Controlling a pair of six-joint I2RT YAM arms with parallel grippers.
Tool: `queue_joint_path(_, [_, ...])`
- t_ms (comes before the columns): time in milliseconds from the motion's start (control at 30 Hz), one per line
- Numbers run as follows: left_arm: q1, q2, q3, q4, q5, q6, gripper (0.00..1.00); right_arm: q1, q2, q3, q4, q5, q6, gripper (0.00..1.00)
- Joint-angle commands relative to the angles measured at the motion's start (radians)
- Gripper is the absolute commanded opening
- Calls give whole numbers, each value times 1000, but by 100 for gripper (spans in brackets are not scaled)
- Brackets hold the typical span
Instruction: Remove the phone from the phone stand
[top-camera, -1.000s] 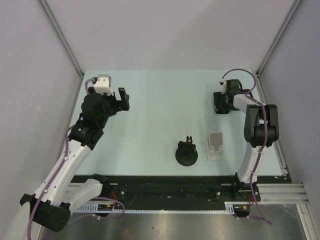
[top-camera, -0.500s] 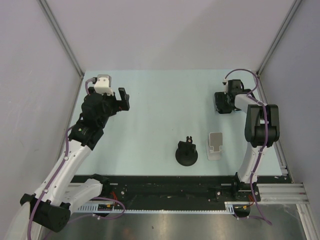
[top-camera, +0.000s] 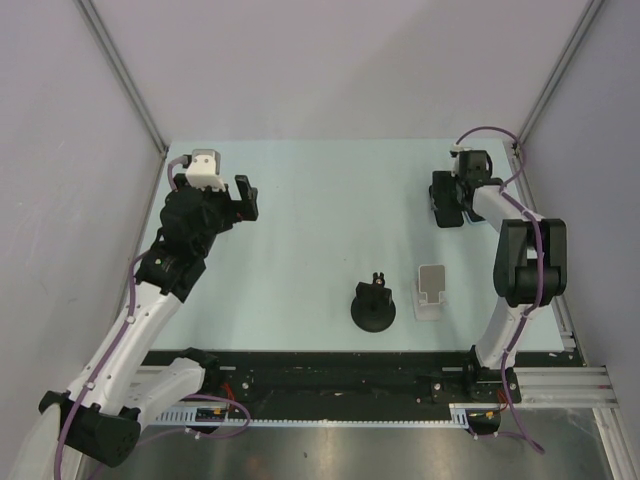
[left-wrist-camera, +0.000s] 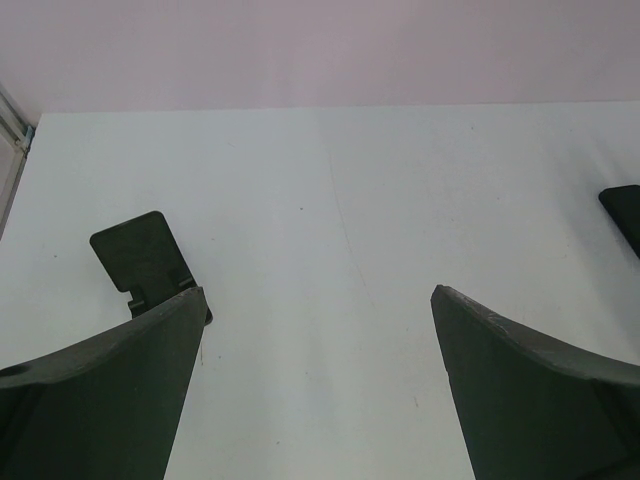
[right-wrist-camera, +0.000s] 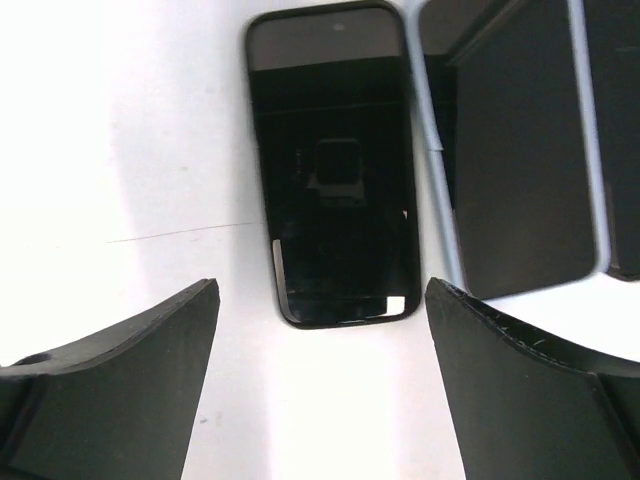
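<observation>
A black phone (right-wrist-camera: 333, 165) lies flat, screen up, on the table at the back right. My right gripper (right-wrist-camera: 321, 283) hovers just short of its near end, open, with nothing between the fingers. From above, that gripper (top-camera: 445, 205) leaves most of the phone in view. A silver phone stand (top-camera: 431, 290) stands bare near the front right, and the left wrist view shows it as a grey plate (left-wrist-camera: 140, 255). My left gripper (top-camera: 245, 197) hangs open over the back left of the table, its fingers (left-wrist-camera: 120, 390) spread wide around nothing.
Another dark phone with a pale edge (right-wrist-camera: 520, 150) lies close to the right of the black one. A black round-based holder (top-camera: 373, 305) sits left of the silver stand. The enclosure walls and a corner post (top-camera: 520, 150) stand close behind the right gripper.
The right wrist has risen, with its elbow swinging right, and its jaws have widened. The left arm has barely moved.
</observation>
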Motion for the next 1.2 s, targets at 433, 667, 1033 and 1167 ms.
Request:
queue_joint_path(433, [5,-21,-5,35,5,23,100,100,105,7,155,-286,159,87])
queue_joint_path(667, [5,-21,-5,32,2,28,100,69,123,16,131,-224,160,88])
queue_joint_path(1033, [5,-15,-5,34,-2,26,100,51,44,15,78,-221,161,90])
queue_joint_path(1167, [5,-4,-7,32,-12,23,100,78,-108,15,100,-267,189,92])
